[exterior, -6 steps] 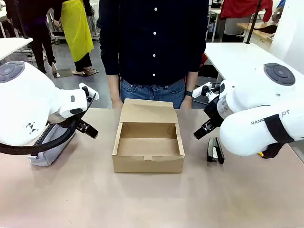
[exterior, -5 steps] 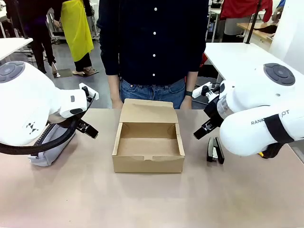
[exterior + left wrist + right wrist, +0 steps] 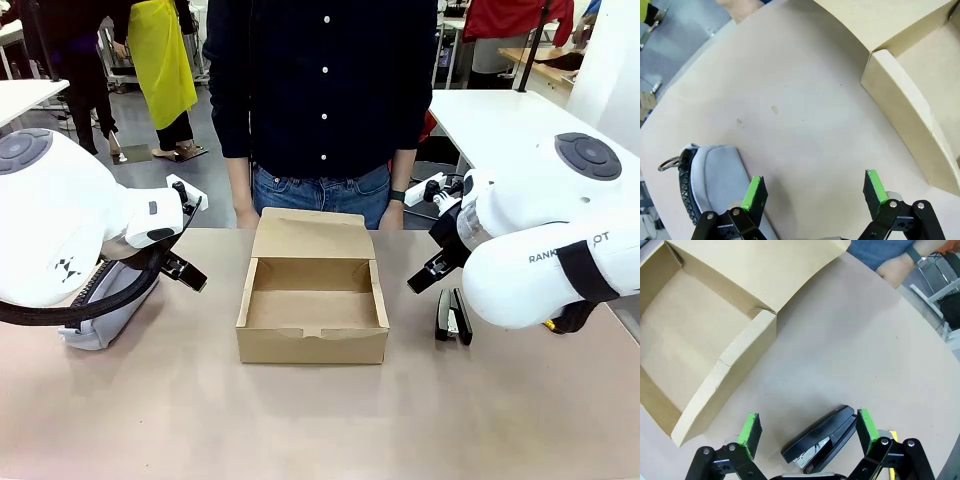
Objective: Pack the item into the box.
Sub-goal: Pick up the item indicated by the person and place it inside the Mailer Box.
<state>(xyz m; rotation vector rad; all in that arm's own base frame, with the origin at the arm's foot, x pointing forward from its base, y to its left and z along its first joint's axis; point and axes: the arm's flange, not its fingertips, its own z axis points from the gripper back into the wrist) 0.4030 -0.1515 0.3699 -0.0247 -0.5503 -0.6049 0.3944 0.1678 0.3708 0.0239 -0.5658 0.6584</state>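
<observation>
Empty box (image 3: 312, 347), pouch (image 3: 105, 328) apparently flat at left.

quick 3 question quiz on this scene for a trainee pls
1. True or false: the box stands open with nothing inside it.
2. Fill in: seen from the front, the grey-blue pouch lies on the table on the robot's ___ side of the box.
3. What lies on the table below the open right gripper?
A. a black stapler
B. a pair of scissors
C. a roll of tape

Key: 1 true; 2 left; 3 A
</observation>
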